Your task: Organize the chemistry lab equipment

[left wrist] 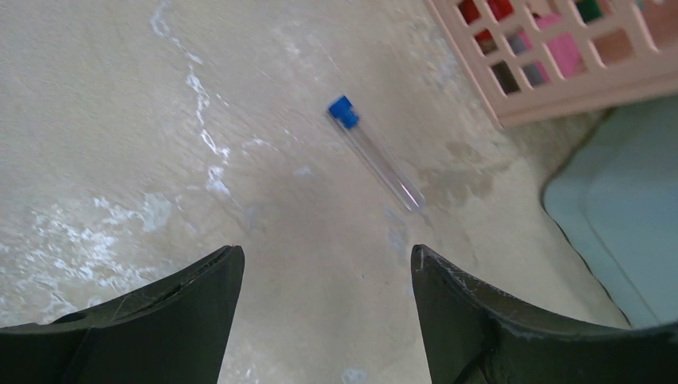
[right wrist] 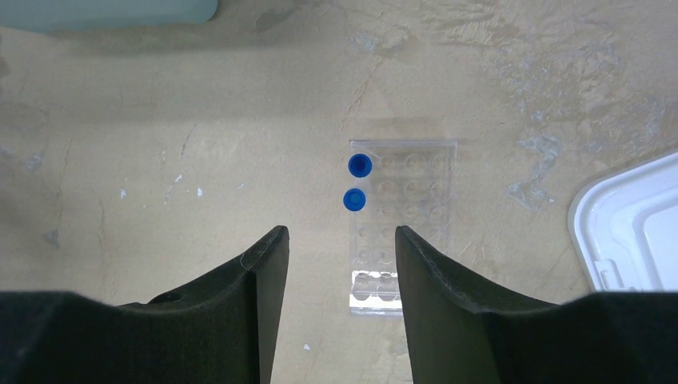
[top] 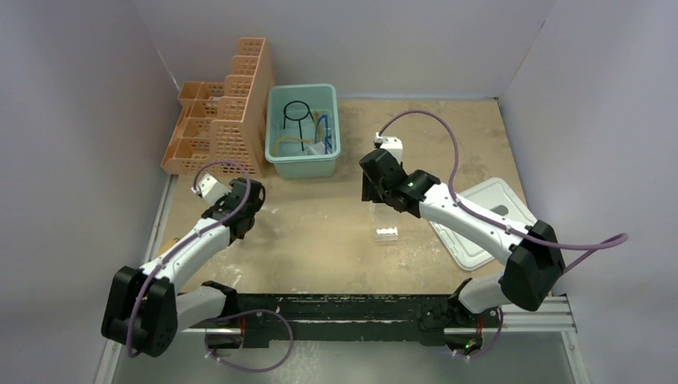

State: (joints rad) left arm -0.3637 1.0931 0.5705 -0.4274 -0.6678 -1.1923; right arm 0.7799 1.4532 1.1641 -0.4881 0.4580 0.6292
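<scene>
**Item 1: slim clear tube with blue screw cap**. It lies flat on the beige tabletop, off the near-left corner of the pale green plastic bin and just short of the orange lattice basket rack.
- Handling, as judged: light, rigid, smooth, likely to roll and perhaps breakable. It is best gripped across the mid-barrel or just below the cap.
- The left gripper hangs above it, spread wide and empty.

**Item 2: clear plastic tube rack**. It stands on the table to the near-right of the bin, well apart from it.
- Two blue-capped tubes stand upright in its left column.
- Handling, as judged: light and stiff but slippery. Any tube should go in vertically.
- The right gripper hovers over it, partly open and holding nothing.

**Item 3: bin contents.** A black wire ring with stem and an amber hose.

**Not made out:**
- The overhead view does not show the loose tube. The left arm appears to cover it.
- The rack's see-through walls nearly vanish against the table.
- Small pieces in the bin's right end are too blurred to name.
- A white lid, right of the bin, is partly under the right arm.
</scene>
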